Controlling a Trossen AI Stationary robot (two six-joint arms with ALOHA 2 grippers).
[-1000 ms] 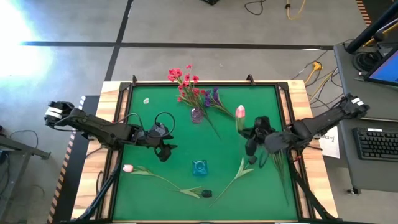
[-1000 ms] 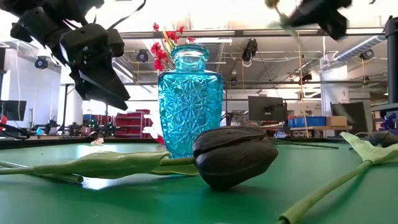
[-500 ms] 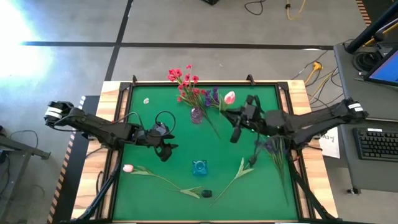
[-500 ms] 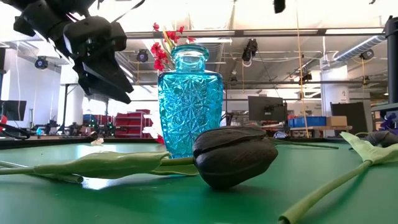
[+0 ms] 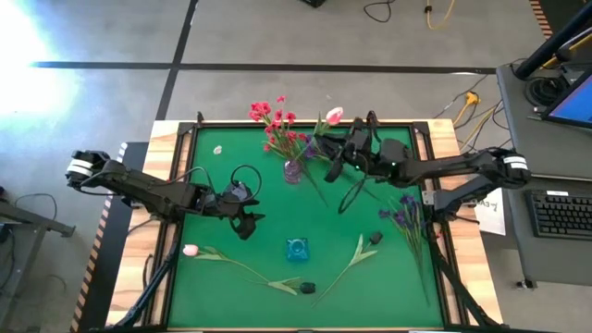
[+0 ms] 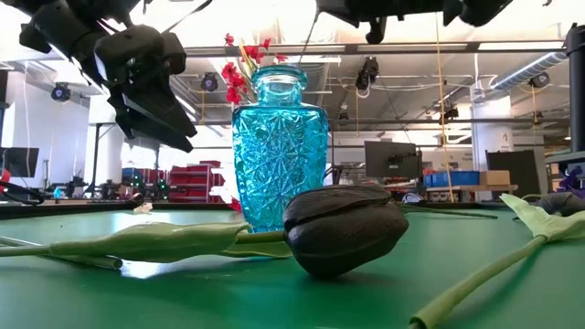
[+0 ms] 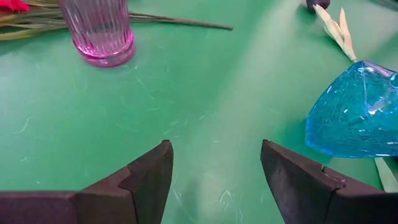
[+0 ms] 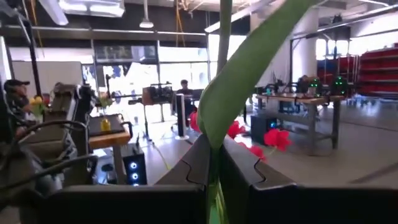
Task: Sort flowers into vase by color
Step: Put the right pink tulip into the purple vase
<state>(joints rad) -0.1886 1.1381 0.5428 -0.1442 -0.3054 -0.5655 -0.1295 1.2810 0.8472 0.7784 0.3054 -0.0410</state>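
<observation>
Low view, nearest first: a dark tulip bud (image 6: 345, 228) lies on the green desk (image 6: 228, 297) with a pale green stem (image 6: 475, 274) at 3 o'clock of it. Behind stands the blue cut-glass vase (image 6: 279, 151), and beyond it a workshop room with monitors, red bins and ceiling lights.

From above, a pale pink tulip (image 5: 191, 250) lies at 8 o'clock of the blue vase, and a purple spray (image 5: 404, 211) lies near the desk's 3 o'clock edge. The left end effector (image 5: 246, 225) hovers over bare green felt at 10 o'clock of the blue vase, its fingers (image 7: 151, 177) spread wide and holding nothing. Farther back, the small pink glass vase (image 5: 293, 171) holds red flowers (image 5: 271, 116). The right end effector (image 5: 333, 166) sits just at 3 o'clock of that vase, clamped tight on the green stem (image 8: 219, 124) of a pink tulip (image 5: 334, 115), whose bloom reaches the desk's 12 o'clock edge.
</observation>
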